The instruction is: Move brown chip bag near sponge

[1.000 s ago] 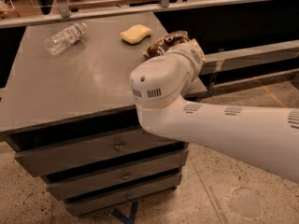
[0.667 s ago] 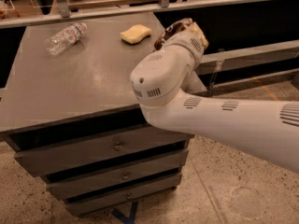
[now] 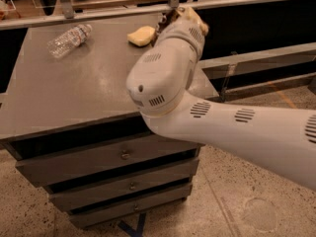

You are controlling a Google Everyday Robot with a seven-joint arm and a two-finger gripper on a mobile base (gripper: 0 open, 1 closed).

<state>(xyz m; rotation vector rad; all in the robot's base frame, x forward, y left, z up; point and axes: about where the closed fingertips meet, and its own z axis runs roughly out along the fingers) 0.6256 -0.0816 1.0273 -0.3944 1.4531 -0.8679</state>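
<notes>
Closest to you, the smooth white arm [image 3: 232,127] with slotted vents crosses the matte gray cabinet top [image 3: 74,93] above its drawers [image 3: 123,154]. Farther back, the gripper [image 3: 192,15] sits at the far edge; you cannot tell its grip. A dark sliver of brown chip bag [image 3: 166,19] shows beside it, just right of the pale wavy sponge [image 3: 141,35]. A crinkled clear bottle [image 3: 69,40] lies well left.

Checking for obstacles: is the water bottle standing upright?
No; the water bottle lies on its side, well apart from the gripper near the sponge.
</notes>
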